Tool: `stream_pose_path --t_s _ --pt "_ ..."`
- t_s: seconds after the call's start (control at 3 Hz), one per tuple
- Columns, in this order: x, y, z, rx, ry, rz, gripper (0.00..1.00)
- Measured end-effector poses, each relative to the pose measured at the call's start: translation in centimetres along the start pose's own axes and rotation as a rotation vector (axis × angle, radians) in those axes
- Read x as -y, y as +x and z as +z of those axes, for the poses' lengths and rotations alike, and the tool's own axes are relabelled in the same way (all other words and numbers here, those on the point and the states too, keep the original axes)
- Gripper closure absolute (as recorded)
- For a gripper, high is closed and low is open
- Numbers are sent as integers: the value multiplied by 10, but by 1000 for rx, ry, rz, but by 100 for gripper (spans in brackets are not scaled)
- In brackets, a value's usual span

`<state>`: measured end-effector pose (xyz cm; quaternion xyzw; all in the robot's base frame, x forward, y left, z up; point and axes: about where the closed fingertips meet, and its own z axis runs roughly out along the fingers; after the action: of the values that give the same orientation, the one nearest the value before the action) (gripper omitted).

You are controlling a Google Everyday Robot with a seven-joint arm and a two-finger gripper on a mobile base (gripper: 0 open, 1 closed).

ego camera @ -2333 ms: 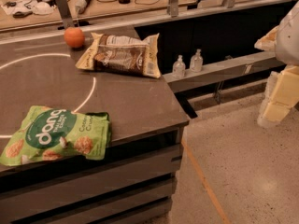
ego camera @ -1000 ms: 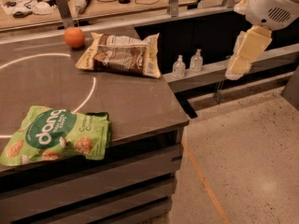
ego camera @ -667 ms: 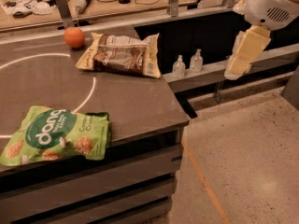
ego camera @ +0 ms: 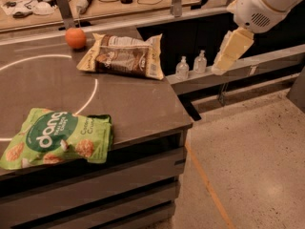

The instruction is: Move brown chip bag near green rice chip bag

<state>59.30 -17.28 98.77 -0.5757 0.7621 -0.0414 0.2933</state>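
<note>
The brown chip bag (ego camera: 123, 56) lies flat at the far side of the dark table (ego camera: 138, 109), cream-edged with a dark brown centre panel. The green rice chip bag (ego camera: 55, 137) lies at the table's front left edge, its white "dang" lettering facing up. The two bags are well apart. My gripper (ego camera: 224, 63) hangs on the white arm (ego camera: 262, 4) at the upper right, off the table. It is to the right of the brown chip bag, above the shelf, and touches nothing.
An orange (ego camera: 75, 37) sits just left of the brown bag. Two small clear bottles (ego camera: 190, 66) stand on a lower shelf right of the table. White curved lines mark the tabletop. A cluttered bench runs behind. Speckled floor (ego camera: 248, 166) lies to the right.
The arm has swung from the right edge of the view up and leftward toward the table. The gripper now hangs closer to the brown chip bag. Both bags are unmoved.
</note>
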Motion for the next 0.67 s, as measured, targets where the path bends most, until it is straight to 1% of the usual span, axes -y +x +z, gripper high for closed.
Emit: stream_pose_path --t_s 0.33,0.67 --pt "18 -18 20 63 20 0 0" --pt "36 -46 46 123 35 -20 0"
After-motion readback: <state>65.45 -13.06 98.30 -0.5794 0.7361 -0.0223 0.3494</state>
